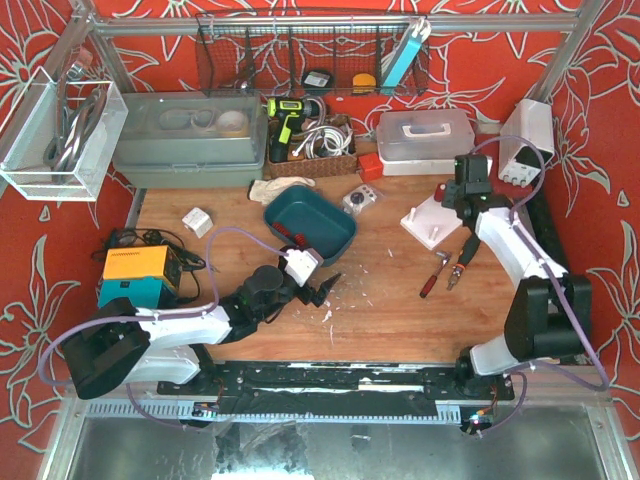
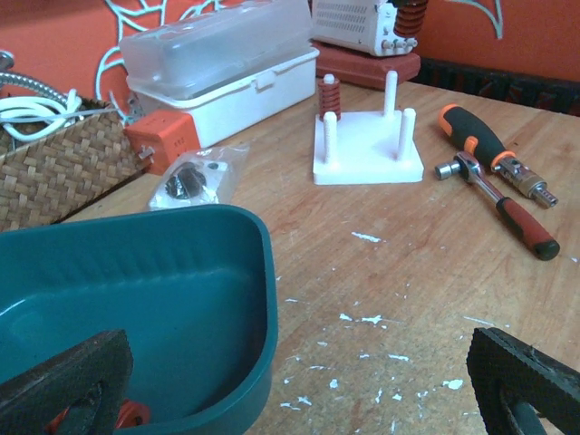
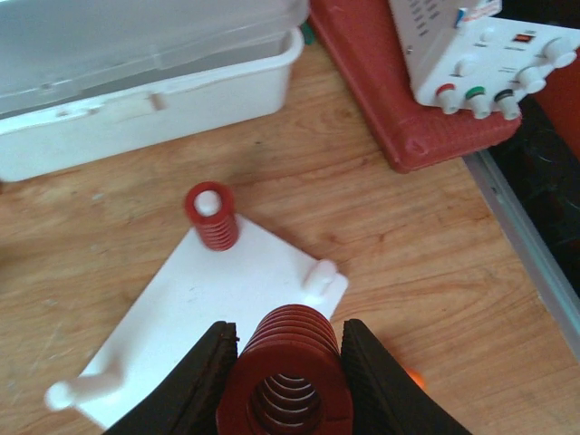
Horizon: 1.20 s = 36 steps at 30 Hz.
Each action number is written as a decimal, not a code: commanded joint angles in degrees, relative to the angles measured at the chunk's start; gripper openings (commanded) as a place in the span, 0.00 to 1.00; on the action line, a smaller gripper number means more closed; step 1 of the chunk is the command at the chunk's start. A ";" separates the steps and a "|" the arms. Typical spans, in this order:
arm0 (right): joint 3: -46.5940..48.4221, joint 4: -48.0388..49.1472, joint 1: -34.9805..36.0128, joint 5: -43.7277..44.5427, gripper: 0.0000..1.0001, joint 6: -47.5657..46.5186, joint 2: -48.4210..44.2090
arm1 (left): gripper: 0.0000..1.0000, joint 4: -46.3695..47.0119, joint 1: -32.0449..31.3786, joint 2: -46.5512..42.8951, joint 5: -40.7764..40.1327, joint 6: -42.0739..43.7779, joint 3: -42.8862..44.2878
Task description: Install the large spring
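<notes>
Two arms, one loaded. Nearest: left gripper (image 2: 294, 394), jaws wide apart, idle by the teal bin (image 2: 258, 272), well away from the work. Farther out: right gripper (image 3: 286, 362) clamped on the large spring (image 3: 292, 333), coil axis roughly upright, over the white peg base (image 3: 227, 281). Bare peg (image 3: 319, 275) lies just ahead of the bore; small spring (image 3: 212, 217) sits on the peg beyond. Only the left wrist view shows the air gap between spring and peg tops.
</notes>
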 commanded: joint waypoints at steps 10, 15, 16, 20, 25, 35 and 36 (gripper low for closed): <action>8.22 -2.94 -7.50 -5.47 0.00 -3.04 7.38 | 1.00 0.70 -0.43 -1.85 0.72 -1.07 0.38; 10.37 -5.06 -7.96 -6.75 0.00 -3.79 9.82 | 1.00 1.11 -0.47 -2.61 0.69 -1.07 -0.08; 11.03 -5.73 -8.00 -6.79 0.00 -3.82 10.28 | 1.00 1.53 -0.47 -2.45 0.76 -1.08 -0.27; 11.79 -6.77 -8.66 -7.97 0.00 -3.61 11.86 | 1.00 0.93 -0.47 -1.28 0.69 -0.99 0.38; 11.49 -6.69 -9.64 -9.40 0.00 -3.33 12.93 | 1.00 0.94 -0.47 -1.02 0.69 -0.99 0.40; 12.23 -4.13 -12.05 -17.09 0.00 -2.33 16.51 | 1.00 1.03 -0.47 -1.06 0.90 -0.99 0.32; 12.24 -3.90 -12.09 -17.46 0.00 -2.28 16.96 | 1.00 1.10 -0.47 -1.03 0.94 -1.01 0.31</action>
